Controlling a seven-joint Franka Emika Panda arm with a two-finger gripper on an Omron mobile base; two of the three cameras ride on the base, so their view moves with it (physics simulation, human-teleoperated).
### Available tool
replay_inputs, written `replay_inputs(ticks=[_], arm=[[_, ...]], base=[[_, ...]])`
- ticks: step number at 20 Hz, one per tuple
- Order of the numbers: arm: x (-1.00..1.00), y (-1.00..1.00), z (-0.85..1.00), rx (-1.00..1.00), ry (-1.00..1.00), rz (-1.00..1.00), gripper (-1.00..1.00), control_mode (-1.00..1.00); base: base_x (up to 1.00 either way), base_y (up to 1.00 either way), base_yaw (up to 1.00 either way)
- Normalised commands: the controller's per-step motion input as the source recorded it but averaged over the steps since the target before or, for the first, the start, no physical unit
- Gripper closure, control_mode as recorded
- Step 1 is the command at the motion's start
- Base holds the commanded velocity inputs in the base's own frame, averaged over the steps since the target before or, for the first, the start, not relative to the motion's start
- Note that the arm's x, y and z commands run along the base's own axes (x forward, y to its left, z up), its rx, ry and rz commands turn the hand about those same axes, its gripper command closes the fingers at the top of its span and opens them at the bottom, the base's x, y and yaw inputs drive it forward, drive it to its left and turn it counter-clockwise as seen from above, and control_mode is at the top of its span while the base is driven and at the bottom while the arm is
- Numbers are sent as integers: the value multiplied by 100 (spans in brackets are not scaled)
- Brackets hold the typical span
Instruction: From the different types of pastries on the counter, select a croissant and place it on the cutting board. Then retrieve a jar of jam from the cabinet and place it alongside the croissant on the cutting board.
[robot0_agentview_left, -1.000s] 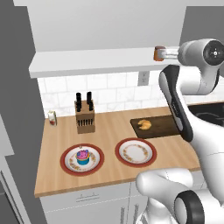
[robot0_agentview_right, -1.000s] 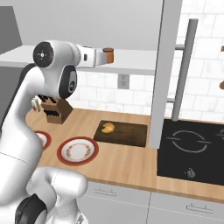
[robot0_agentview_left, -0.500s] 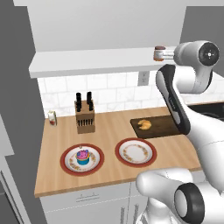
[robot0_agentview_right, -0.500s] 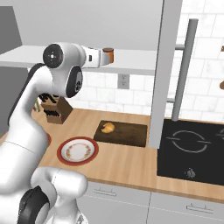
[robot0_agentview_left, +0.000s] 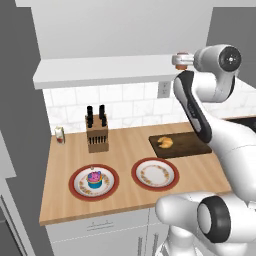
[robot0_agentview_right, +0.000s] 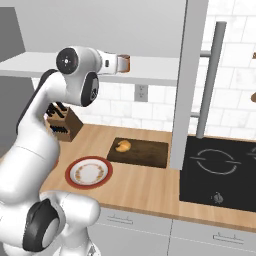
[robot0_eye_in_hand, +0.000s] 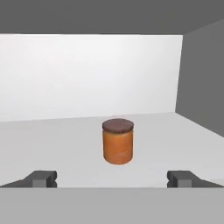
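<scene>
gripper (robot0_eye_in_hand: 112, 178) wide open, empty, facing one jar of jam (robot0_eye_in_hand: 117, 141); one croissant (robot0_agentview_left: 165, 142) on one cutting board (robot0_agentview_left: 190, 143).

I see a white tiled wall (robot0_agentview_left: 130, 102) behind the worktop, with an outlet (robot0_agentview_left: 163, 89) set in it. A knife block (robot0_agentview_left: 97, 136) stands near the wall, and a small shaker (robot0_agentview_left: 59, 135) sits off to its left. Two red-rimmed plates (robot0_agentview_left: 155, 173) lie toward the front edge. On my right there's a black stovetop (robot0_agentview_right: 220, 172) and an open grey cabinet door. White drawers (robot0_agentview_right: 200, 235) run below. Lighting is flat and even.
</scene>
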Motion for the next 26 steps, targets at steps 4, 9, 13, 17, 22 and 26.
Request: replay_inputs(ticks=[4, 9, 13, 17, 22, 26], arm=[[37, 0, 0, 0, 0, 0, -100, -100], [31, 0, 0, 0, 0, 0, -100, -100], [28, 0, -4, 0, 0, 1, -100, -100], [20, 0, -17, 0, 2, 3, -100, -100], [23, -2, -1, 0, 1, 1, -100, -100], [41, -8, -6, 0, 3, 0, -100, -100]], base=[[0, 0, 0], [0, 0, 0], [0, 0, 0], [0, 0, 0], [0, 0, 0], [0, 0, 0]])
